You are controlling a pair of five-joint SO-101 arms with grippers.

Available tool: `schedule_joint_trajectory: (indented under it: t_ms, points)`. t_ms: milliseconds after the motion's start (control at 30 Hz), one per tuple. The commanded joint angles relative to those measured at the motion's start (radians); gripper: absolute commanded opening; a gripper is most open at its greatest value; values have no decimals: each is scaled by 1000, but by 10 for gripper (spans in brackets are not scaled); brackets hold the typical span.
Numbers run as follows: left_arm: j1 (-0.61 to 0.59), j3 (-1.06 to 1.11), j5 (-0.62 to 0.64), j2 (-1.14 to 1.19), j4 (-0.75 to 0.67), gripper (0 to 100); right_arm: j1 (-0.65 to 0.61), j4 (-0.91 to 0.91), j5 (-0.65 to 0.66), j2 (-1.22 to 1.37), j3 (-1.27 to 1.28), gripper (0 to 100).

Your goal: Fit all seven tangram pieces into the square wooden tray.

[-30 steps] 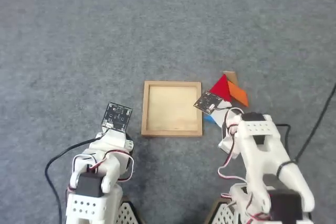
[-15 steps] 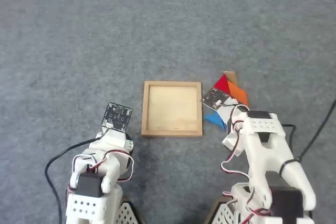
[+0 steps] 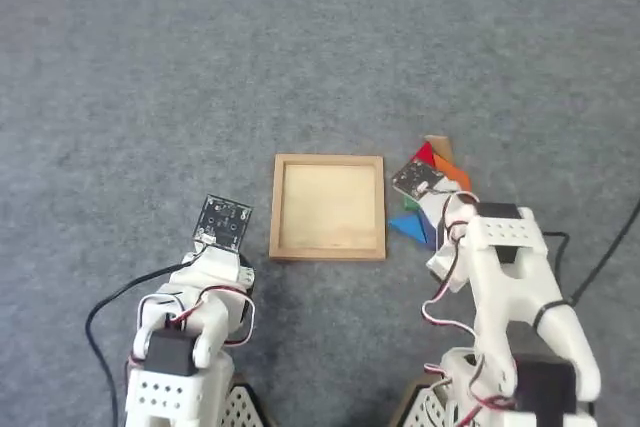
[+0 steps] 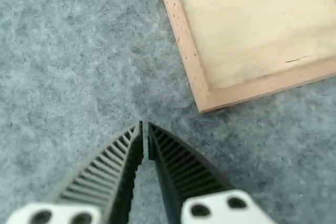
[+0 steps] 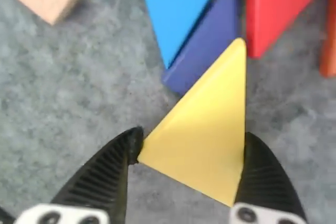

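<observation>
**A:** How are the two grippers seen?

**B:** The left gripper [image 4: 145, 126] is held low over the grey carpet [image 4: 63, 51]. Its fingers are closed almost to touching, and nothing is held between them. The right gripper [image 5: 193, 140] is spread wide, with the yellow triangle [image 5: 207, 121] lying between its fingers. One tip is touching a corner and the other is set against the opposite side. A firm squeeze cannot be confirmed.

**A:** Where is this triangle placed?

**B:** It is laid flat on the carpet, with its far point against the purple piece [image 5: 207, 51]. Beyond that, the blue triangle [image 5: 173, 3] and the red piece [image 5: 278, 3] are seen. The tray [image 3: 328, 161] is placed between the two arms, just beside the pile, and no piece is laid in it yet.

**A:** How is the triangle expected to handle?

**B:** It is judged to be light, stiff and not fragile. Its painted faces are probably smooth. Because no two of its edges are parallel, it may be pushed out sideways or turned when it is squeezed. A hold is best taken with one finger on the middle of the long edge and the other on the opposite corner, low on the thickness.
</observation>
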Motion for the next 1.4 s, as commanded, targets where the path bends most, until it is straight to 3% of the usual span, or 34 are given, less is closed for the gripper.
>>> schedule_joint_trajectory:
  t_ms: [0, 200, 433, 967, 1367]
  points:
    - [-5, -10, -3, -18, 3, 19, 13, 107, -17, -104, -127, 184]
    - [-5, -10, -3, -18, 3, 19, -13, 208, -58, -157, -247, 184]
    - [-5, -10, -3, -18, 3, 19, -193, 294, -109, -139, -431, 184]
    - [-5, -10, -3, -18, 3, 19, -415, 352, -161, 305, -807, 183]
    - [-5, -10, -3, -18, 3, 19, -553, 318, -77, 596, -1059, 183]
